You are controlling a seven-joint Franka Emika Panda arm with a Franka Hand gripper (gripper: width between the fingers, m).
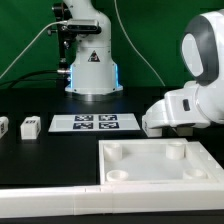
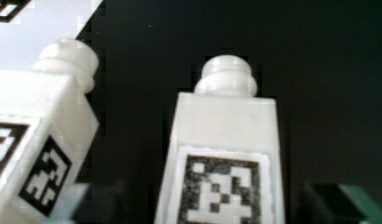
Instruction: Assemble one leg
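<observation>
In the wrist view a white leg [image 2: 223, 140] with a rounded peg end and a black-and-white tag lies between my fingertips. My gripper [image 2: 223, 208] is open, one dark finger [image 2: 103, 205] on each side of this leg, with gaps showing. A second leg [image 2: 42, 130] lies close beside it. In the exterior view my gripper [image 1: 168, 128] is low on the table at the exterior view's right, behind the white panel [image 1: 160, 165]; the hand partly hides those two legs there. Two more legs [image 1: 30, 127] [image 1: 3, 128] lie at the exterior view's left.
The marker board [image 1: 95, 122] lies mid-table, and its corner shows in the wrist view [image 2: 7, 10]. The robot base [image 1: 92, 65] stands at the back. A white rail [image 1: 50, 205] runs along the front edge at the exterior view's left.
</observation>
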